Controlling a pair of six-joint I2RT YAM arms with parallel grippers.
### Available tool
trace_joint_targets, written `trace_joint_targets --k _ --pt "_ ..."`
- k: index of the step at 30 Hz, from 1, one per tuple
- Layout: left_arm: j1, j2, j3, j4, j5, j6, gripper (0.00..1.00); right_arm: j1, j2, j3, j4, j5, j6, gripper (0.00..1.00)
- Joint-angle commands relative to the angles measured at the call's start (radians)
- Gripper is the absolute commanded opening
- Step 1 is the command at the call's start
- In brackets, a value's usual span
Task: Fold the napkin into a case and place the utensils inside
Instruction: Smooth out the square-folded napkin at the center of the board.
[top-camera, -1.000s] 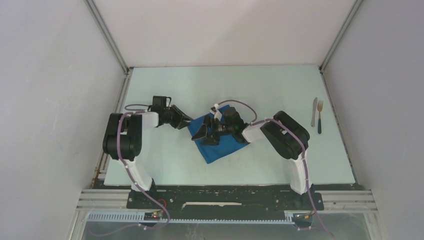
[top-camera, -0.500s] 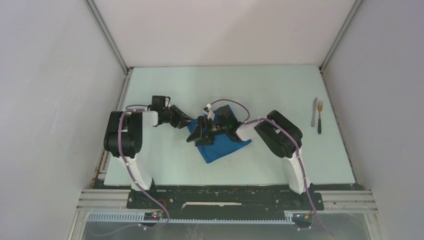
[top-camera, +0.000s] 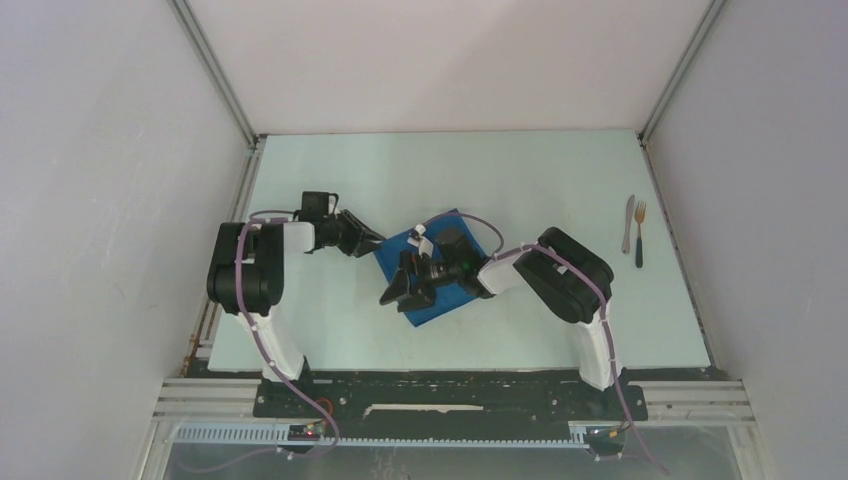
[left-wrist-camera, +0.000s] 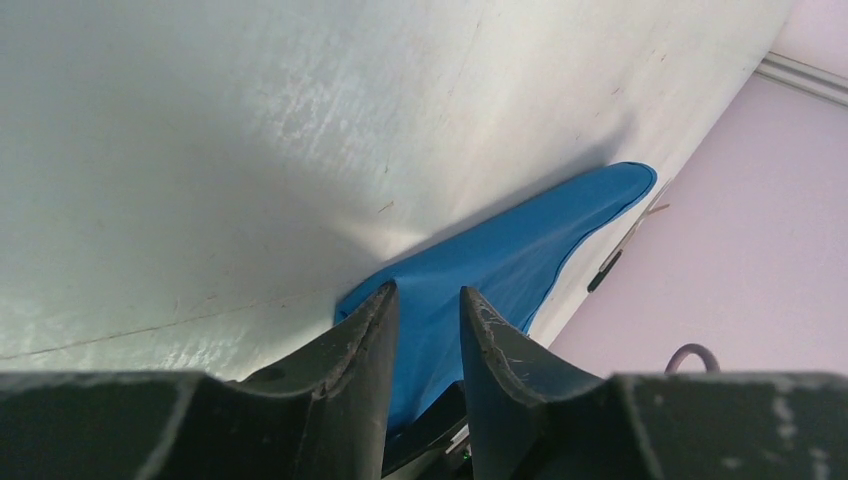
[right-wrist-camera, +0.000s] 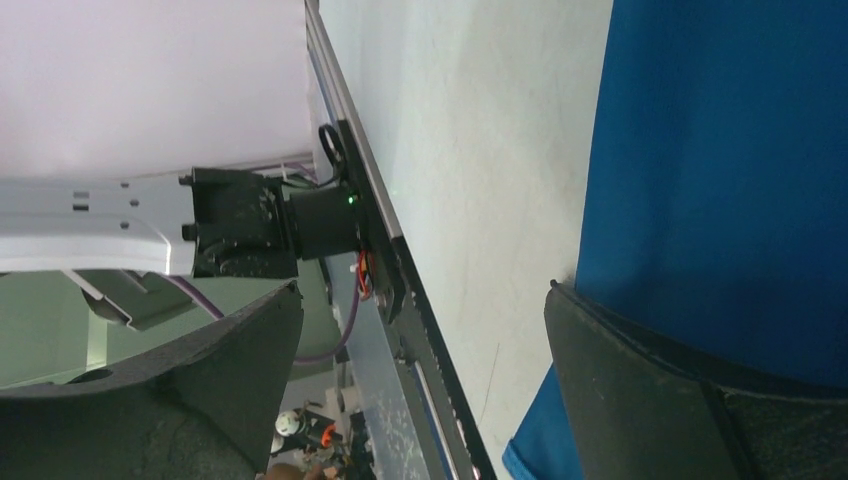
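The bright blue napkin (top-camera: 428, 314) lies folded on the table's middle, partly under my right arm. My left gripper (top-camera: 380, 241) sits low at its far left corner, its jaws a narrow gap apart, holding nothing. In the left wrist view the napkin (left-wrist-camera: 500, 260) stretches away beyond the left gripper (left-wrist-camera: 425, 292). My right gripper (top-camera: 405, 298) hovers wide open over the cloth's left edge. In its wrist view one finger (right-wrist-camera: 690, 400) is above the napkin (right-wrist-camera: 720, 150), and the right gripper (right-wrist-camera: 425, 300) holds nothing. The utensils, a silvery knife (top-camera: 628, 222) and a dark-handled fork (top-camera: 640, 236), lie side by side at the far right.
The pale table (top-camera: 520, 170) is bounded by white walls at the back and sides. A metal rail (top-camera: 450, 385) carries both arm bases along the near edge. The left arm's base (right-wrist-camera: 250, 220) shows in the right wrist view.
My right gripper has slid toward the near left across the napkin, staying wide open. The cloth's outline has shifted slightly. The left gripper has barely moved.
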Motion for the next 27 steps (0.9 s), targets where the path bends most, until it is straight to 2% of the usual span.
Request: trace_joint_targets --k 1,9,14,16,21,24,27 --pt "0.018 0.03 -0.014 -0.013 -0.065 0.04 0.38 0.019 -0.063 -0.084 0.031 -0.005 -0.002 0.99" --pt "0.018 0.028 -0.011 -0.015 -0.075 0.049 0.37 0.049 -0.151 -0.224 0.091 0.022 0.02 0.99" --pt "0.017 0.0 0.011 -0.051 -0.081 0.078 0.38 0.069 -0.247 -0.253 0.055 0.039 0.002 0.99" --pt "0.014 -0.03 0.035 -0.085 -0.074 0.103 0.44 0.067 -0.299 -0.252 0.033 0.036 -0.012 0.99" --pt "0.011 -0.168 0.123 -0.234 -0.095 0.2 0.68 -0.02 -0.396 -0.191 -0.138 0.093 -0.107 1.0" --pt "0.002 -0.231 0.146 -0.281 -0.095 0.22 0.74 -0.101 -0.369 -0.122 -0.131 0.107 -0.111 1.0" --pt "-0.033 -0.261 0.124 -0.273 -0.086 0.203 0.76 -0.171 -0.288 -0.024 -0.099 0.16 -0.089 1.0"
